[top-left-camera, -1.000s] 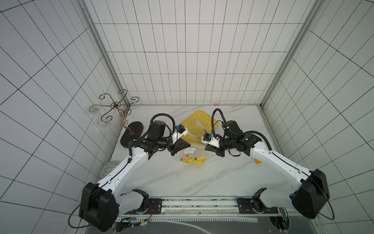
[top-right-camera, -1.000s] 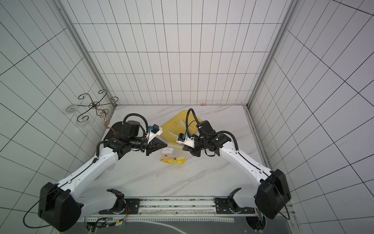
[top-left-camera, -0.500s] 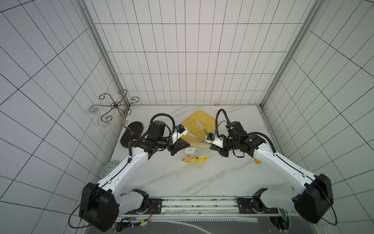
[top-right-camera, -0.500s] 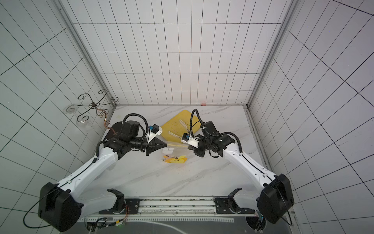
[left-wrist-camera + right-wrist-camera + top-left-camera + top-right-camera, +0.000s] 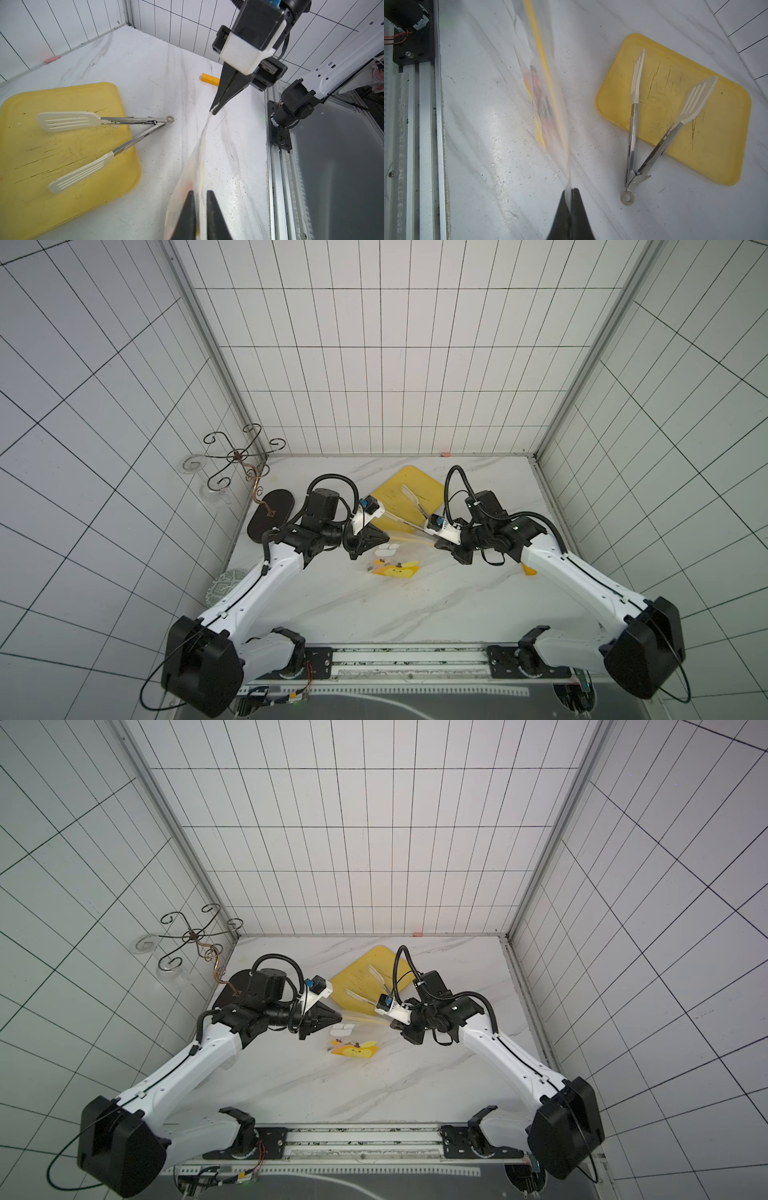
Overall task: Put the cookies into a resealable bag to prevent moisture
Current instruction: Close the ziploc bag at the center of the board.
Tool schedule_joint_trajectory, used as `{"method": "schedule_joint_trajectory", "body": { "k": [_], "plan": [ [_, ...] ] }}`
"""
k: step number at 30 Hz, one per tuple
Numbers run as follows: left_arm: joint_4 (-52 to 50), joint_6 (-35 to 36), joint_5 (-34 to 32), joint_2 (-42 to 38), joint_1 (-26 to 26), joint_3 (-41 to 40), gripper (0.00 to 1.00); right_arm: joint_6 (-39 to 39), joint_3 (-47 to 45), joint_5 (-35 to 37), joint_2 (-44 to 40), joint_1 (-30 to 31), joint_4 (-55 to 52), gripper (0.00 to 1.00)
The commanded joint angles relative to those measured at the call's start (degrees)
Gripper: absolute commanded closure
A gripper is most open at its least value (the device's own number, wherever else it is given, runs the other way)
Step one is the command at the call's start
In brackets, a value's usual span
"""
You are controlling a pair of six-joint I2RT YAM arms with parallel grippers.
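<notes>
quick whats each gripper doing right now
Left gripper: slightly open, edge of the clear crinkly resealable bag between its jaws.
Right gripper: shut on that bag's other end.

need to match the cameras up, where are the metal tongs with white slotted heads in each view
In a top view: metal tongs with white slotted heads lie open on the yellow plastic tray, beyond the arms.
In a top view: same, tongs on the tray.
Left wrist: tongs, heads on the tray, ring end on the marble table.
Right wrist: tongs, heads on the tray, ring end off it.
Shared landmark: the tray.
</notes>
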Motion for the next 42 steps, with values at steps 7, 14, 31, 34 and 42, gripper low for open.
{"method": "schedule_joint_trajectory", "body": {
  "k": [7, 14, 31, 34, 42],
  "plan": [
    [-12.6, 11.8, -11.1, 0.8, -4.8, 8.9, 0.39, -0.9, 4.1, -3.1, 0.1, -0.1, -6.0, 1.0],
    [-17.2, 18.7, -17.4, 5.4, -10.4, 15.5, 0.36, -1.4, 8.5, -3.6, 1.0, 1.3, -10.8, 1.0],
    [-20.7, 17.0, -11.8, 12.6, -14.8, 19.1, 0.46, 1.2, 10.4, -9.6, 1.6, 1.2, -8.5, 1.0],
    [-23.3, 16.6, -16.5, 14.4, -18.2, 19.9, 0.47, 2.2, 11.4, -10.8, 1.7, 1.1, -8.4, 1.0],
    [-18.8, 14.7, -25.1, 13.4, -18.5, 18.7, 0.83, 2.5, 11.3, -12.0, 2.7, 0.8, -9.8, 1.0]
  ]
}}
